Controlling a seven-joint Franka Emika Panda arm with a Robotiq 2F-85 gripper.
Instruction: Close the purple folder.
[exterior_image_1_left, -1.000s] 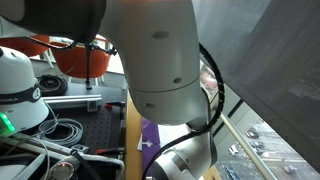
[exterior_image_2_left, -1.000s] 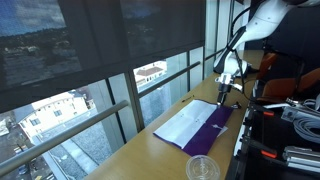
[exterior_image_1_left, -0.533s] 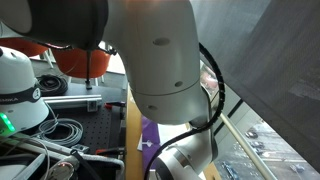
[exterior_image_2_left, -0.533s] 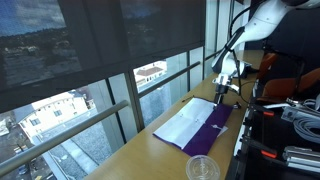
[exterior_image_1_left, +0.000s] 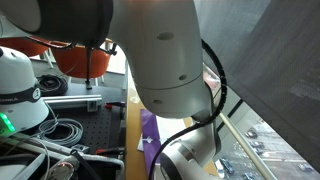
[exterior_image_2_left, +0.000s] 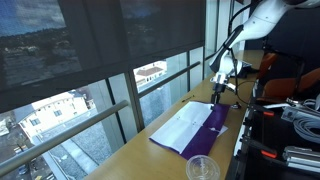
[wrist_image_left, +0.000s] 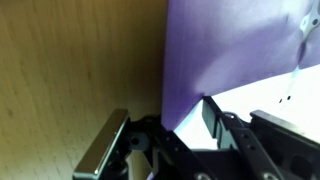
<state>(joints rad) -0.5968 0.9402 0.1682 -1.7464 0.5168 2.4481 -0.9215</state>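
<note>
Wrist view: the purple folder (wrist_image_left: 235, 45) lies open on a wooden ledge (wrist_image_left: 70, 60). Its purple cover fills the upper right of the picture, and white paper sheets (wrist_image_left: 285, 95) show inside it at the lower right. The gripper (wrist_image_left: 160, 140) comes in from the bottom edge. Its two dark fingers (wrist_image_left: 103, 155) are closing, not clamped on anything. One is over the bare wood and the other over the folder, so the cover's left edge runs into the gap between them. Whether either finger touches the cover cannot be told.

In an exterior view the folder (exterior_image_2_left: 214, 125) lies flat and spread open on the long ledge beside a tall window. The white sheets (exterior_image_2_left: 185, 125) are on the window side and the purple cover on the room side. The gripper (exterior_image_2_left: 219, 88) hangs over the folder's far end. A clear plastic cup (exterior_image_2_left: 202, 168) stands upright just beyond the folder's near end.

In an exterior view the white robot arm (exterior_image_1_left: 165, 60) fills most of the picture, and a purple strip of the folder (exterior_image_1_left: 150, 128) and part of its white sheets show beneath it.
</note>
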